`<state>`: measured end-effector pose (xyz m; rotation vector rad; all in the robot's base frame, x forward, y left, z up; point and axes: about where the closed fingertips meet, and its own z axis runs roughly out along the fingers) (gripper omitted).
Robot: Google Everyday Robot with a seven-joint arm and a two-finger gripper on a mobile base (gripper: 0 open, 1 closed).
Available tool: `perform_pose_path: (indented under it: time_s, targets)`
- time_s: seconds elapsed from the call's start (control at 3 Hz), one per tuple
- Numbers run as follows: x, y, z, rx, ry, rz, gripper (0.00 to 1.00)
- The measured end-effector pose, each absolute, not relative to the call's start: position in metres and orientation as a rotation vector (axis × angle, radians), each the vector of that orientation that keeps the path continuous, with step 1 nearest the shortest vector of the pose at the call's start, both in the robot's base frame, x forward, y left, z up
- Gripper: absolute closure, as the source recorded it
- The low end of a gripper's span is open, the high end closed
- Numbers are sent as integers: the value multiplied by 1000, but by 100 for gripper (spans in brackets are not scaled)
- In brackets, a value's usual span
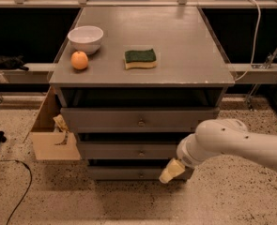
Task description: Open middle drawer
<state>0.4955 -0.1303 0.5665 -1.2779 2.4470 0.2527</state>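
**A:** Where is the middle drawer (114,150) relative to the end effector (172,171)?

**B:** Up and to the left. The end effector hangs low at the right of the bench (185,55), in front of the right end of the bottom drawer (124,173). The middle drawer is the next front above, between the top drawer (100,119) and the bottom one.

**A:** And the knob?

**B:** The knob (141,152) sits at the centre of that front, apart from the end effector's pale tip, higher and further left. The tip looks nearer to the bottom drawer's front than to the middle knob.

**A:** Which way does the drawer run?

**B:** Its long axis lies left to right across the bench, so the pull would probably come straight out toward the camera, square to the front.

**A:** Is the end effector holding anything?

**B:** Nothing shows in it. How far it is open cannot be told from this angle.

**A:** So the move turns on what?

**B:** Likely a rise and a shift left to meet the knob, without catching the lower one.
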Motion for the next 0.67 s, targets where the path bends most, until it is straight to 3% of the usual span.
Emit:
perform_pose_path:
  time_s: [0.67]
  targets:
    - [534,-174,524,-1147,2402,346,0]
